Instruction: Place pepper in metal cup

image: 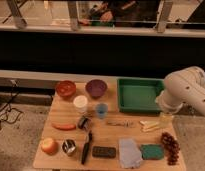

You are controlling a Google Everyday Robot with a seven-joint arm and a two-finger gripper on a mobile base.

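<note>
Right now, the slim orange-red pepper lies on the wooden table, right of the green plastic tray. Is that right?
No. In the camera view the pepper lies on the wooden table left of the green tray; the gripper hangs at the tray's right edge.

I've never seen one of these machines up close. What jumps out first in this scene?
The big white robot arm curves in from the right, its pincer hanging over the right edge of the wooden table, just by the bright green tray. Next comes the spread of small items: an orange-red pepper lies at the left, with an apple and a metal cup near the front left corner.
</note>
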